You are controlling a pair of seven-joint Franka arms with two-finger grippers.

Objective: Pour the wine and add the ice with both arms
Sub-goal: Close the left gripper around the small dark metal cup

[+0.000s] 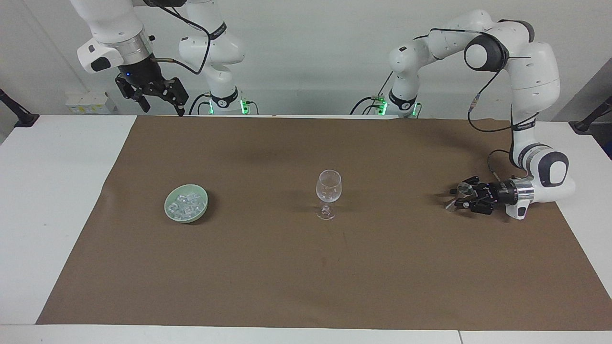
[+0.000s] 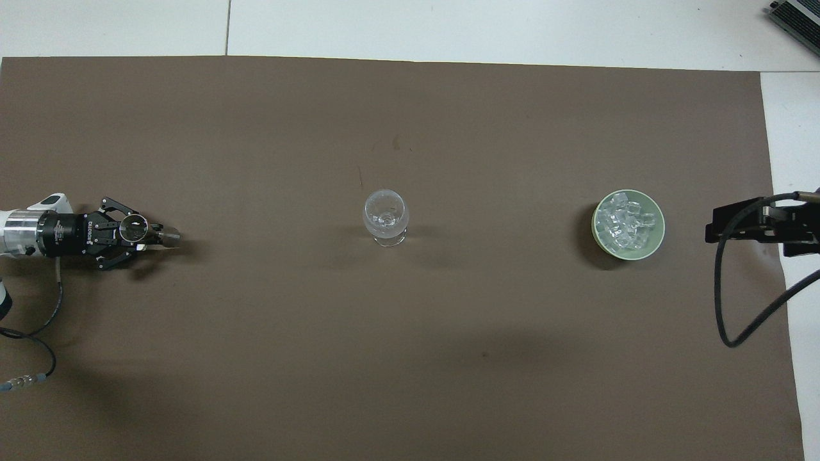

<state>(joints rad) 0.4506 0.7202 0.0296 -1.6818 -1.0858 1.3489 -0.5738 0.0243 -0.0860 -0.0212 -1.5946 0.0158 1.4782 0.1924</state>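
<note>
While the brown mat [image 1: 334, 267] covered most of the white table [image 1: 52, 191], the two arms stood at its robot edge. The right arm [image 1: 114, 28] waited raised over the middle of the mat's edge at its own end of the table, and the right gripper [image 1: 158, 98] hung there with its fingers spread apart. The left arm [image 1: 530, 86] reached down low at its own end, wrist level with the mat, and the left gripper [image 1: 461, 196] was clenched around a small clear glass vessel [image 2: 134, 228] that stood on the mat. A clear stemmed wine glass [image 1: 328, 191] stood upright near the mat's middle. Well apart from it, toward the right arm's end, sat a pale green bowl [image 1: 169, 210]. The ice [image 2: 624, 223] lay heaped in that bowl.
</note>
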